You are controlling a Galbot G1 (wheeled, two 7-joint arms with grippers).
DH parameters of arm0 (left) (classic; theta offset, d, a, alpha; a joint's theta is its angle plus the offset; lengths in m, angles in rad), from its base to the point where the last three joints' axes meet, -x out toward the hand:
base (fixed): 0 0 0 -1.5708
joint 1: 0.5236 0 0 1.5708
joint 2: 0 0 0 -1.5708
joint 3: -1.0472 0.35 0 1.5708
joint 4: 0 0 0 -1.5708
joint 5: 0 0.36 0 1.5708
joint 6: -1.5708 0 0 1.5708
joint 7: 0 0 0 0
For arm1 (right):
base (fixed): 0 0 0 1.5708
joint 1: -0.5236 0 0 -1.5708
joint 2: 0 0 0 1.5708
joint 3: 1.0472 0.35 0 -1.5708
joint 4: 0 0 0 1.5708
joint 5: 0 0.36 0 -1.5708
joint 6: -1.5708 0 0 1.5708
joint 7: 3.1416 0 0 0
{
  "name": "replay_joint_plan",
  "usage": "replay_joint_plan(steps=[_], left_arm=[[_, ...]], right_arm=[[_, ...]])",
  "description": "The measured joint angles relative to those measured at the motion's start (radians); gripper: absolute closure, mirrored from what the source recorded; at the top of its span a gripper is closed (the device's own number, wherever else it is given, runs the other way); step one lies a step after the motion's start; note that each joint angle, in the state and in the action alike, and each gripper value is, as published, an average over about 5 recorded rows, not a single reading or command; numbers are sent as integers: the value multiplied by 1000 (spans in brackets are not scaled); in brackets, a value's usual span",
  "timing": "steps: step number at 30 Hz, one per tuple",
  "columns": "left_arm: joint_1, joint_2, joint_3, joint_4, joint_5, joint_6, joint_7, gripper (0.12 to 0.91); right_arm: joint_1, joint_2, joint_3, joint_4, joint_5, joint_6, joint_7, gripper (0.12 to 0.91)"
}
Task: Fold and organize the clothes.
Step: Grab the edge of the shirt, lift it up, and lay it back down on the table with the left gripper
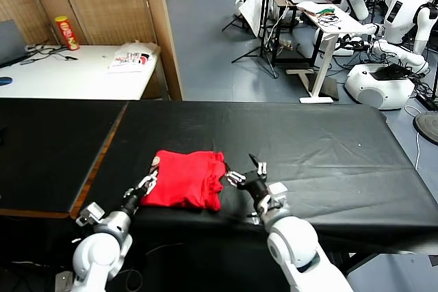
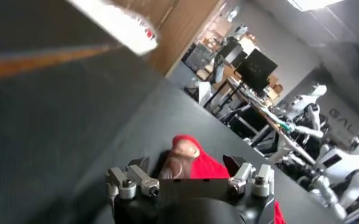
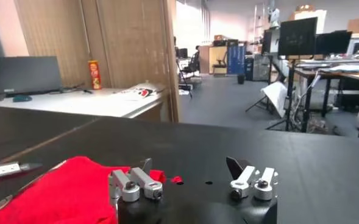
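Observation:
The clothes are one red T-shirt lying folded in a bunched rectangle near the front edge of the black table. My left gripper stands open at the shirt's left edge. In the left wrist view the left gripper has its fingers spread, and the red shirt with a brown print patch lies just ahead of them. My right gripper is open just off the shirt's right edge. In the right wrist view the right gripper holds nothing, and the red shirt lies beside one finger.
An orange seam strip crosses the black table left of the shirt. Behind stand a wooden partition and a white desk with a red can and a printed white bag. Other robots and desks fill the back right.

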Motion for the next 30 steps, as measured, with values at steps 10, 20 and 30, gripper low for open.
replay_joint_plan(steps=[10, 20, 30], left_arm=[[-3, -7, 7, 31, -14, -1, -7, 492], [-3, 5, 14, 4, 102, -8, -9, 873], [-1, 97, -14, -62, 545, -17, -29, 875]], right_arm=[[-22, 2, 9, 32, 18, -5, 1, 227], [-37, 8, 27, 40, 9, -7, 1, 227], [-58, 37, 47, 42, -23, -5, -1, 227]])
